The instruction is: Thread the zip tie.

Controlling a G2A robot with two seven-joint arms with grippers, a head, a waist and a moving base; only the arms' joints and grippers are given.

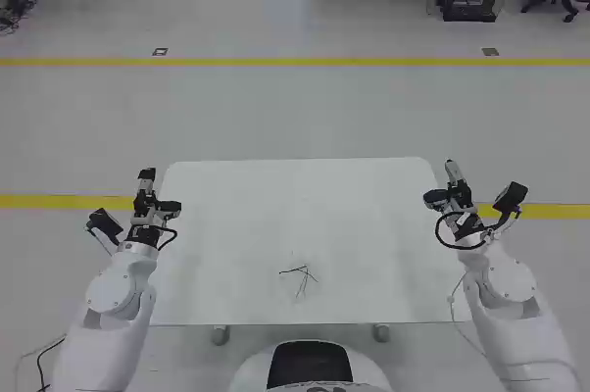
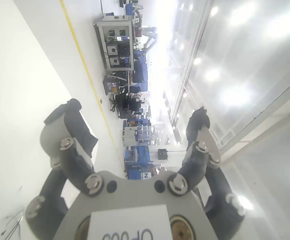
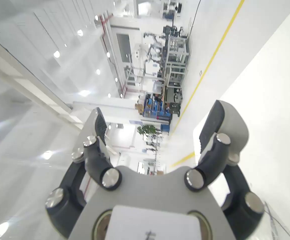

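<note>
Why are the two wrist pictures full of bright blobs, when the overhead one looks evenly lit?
Left wrist view: ceiling lamps flare into blobs, and a glare band washes out the hall beyond the open left gripper. Right wrist view: lamp spots beside the open right gripper. Top view: even light; the dark zip ties stand out on the white table.

A large robotics lab or factory hall: a pale glossy floor [image 1: 79, 118] marked with yellow lines [image 1: 295, 62], framed equipment racks [image 2: 115, 46] and blue bins [image 3: 157, 106] far off, and glass partition walls [image 3: 35, 33].
</note>
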